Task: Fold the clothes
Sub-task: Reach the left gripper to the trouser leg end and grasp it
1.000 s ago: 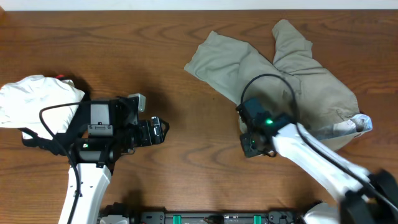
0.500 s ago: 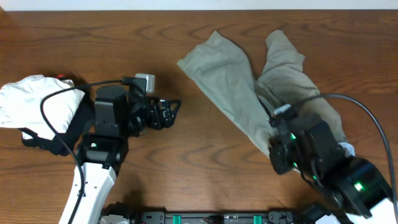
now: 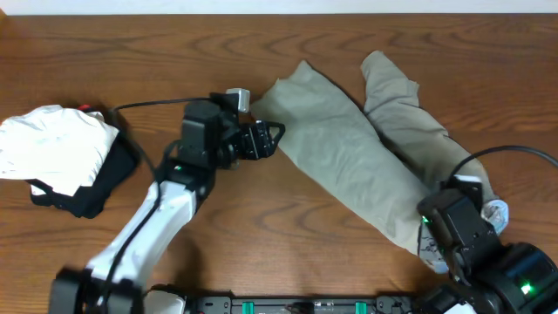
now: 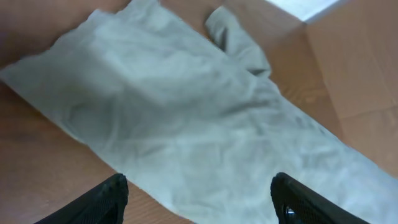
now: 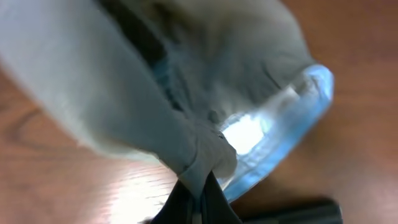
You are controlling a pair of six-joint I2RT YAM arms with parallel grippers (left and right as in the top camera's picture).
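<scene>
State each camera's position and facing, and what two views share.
Overhead: above the table, looking straight down; both arms, shorts, white garment show.
Left wrist: on left gripper, facing down at the shorts' leg; open fingertips show.
Right wrist: on right gripper, facing the shorts its fingers pinch.
Shared: both wrist views show the shorts.

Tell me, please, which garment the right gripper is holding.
The khaki shorts, pinched by the right gripper; the white garment and black garment lie far off, untouched.

Khaki shorts [image 3: 357, 170] stretched diagonally on table, legs splayed, rumpled.
</scene>
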